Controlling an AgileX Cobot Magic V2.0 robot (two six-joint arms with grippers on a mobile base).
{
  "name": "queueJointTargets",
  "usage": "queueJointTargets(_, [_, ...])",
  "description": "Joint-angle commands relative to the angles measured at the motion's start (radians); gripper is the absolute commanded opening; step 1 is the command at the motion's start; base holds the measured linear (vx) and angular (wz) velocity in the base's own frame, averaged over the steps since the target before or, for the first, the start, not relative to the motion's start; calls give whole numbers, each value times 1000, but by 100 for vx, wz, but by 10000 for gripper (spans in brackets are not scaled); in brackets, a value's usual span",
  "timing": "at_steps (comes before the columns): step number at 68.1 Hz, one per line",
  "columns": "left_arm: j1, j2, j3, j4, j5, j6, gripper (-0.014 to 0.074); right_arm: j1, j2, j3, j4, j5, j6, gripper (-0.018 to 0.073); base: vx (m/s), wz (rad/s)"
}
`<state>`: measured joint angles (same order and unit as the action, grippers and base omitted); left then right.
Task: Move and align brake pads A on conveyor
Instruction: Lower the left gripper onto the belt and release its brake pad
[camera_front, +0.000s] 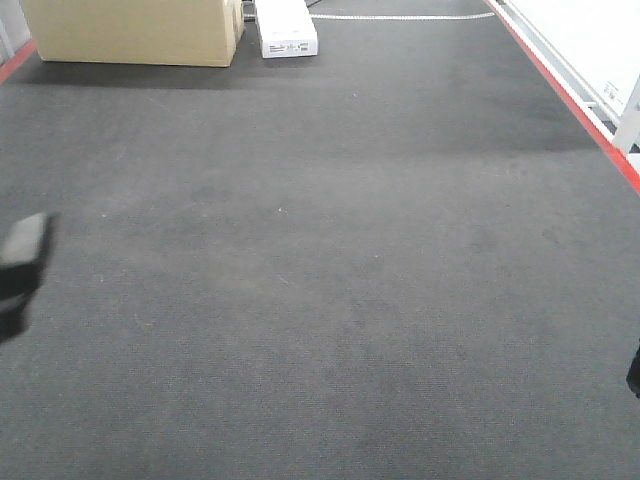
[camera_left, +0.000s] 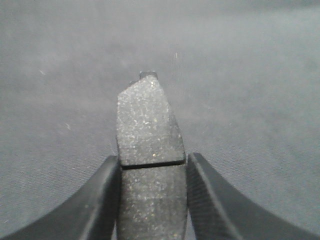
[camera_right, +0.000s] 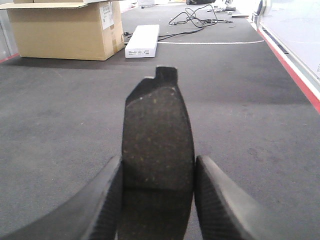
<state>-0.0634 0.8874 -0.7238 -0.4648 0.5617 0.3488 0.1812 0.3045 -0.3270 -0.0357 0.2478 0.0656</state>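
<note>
My left gripper (camera_left: 152, 167) is shut on a dark, speckled brake pad (camera_left: 147, 120) with a thin groove across it, held above the grey conveyor (camera_left: 250, 75). My right gripper (camera_right: 158, 170) is shut on a second dark brake pad (camera_right: 157, 115), which points up the belt and has a small tab at its far end. In the front view the conveyor (camera_front: 330, 250) has no pad lying on it. A blurred dark shape (camera_front: 22, 262) at the left edge belongs to the left gripper or its pad. A dark sliver (camera_front: 634, 372) shows at the right edge.
A cardboard box (camera_front: 140, 30) and a flat white box (camera_front: 285, 28) stand at the belt's far end. A red strip (camera_front: 570, 95) runs along the right edge, with a pale frame beyond it. Cables (camera_right: 195, 17) lie on the floor farther back.
</note>
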Motion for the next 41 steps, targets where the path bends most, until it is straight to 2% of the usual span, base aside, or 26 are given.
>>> queueJointTargets(1, [-31,112,-79,-58,-100,26,97,-1,7,-30,-3,-105,-5,24,0,0])
queueJointTargets(10, [-128,255,-133,-58,-153,25,97,-1,7,-30,-3,-105,-5,24,0,0])
queueJointTargets(18, [-189,370,-145,-56,-310,23,97,-1,7,-30,-3,-105,-5,24,0,0])
queueJointTargets(30, [-197,540,-145,-56,-416,-75,97,-1,7,-30,-3,-105,-5,24,0,0])
queueJointTargets(41, [-197,652,-145,-57,-475,-84,97,-1,7,-30,-3,-105,-5,24,0,0])
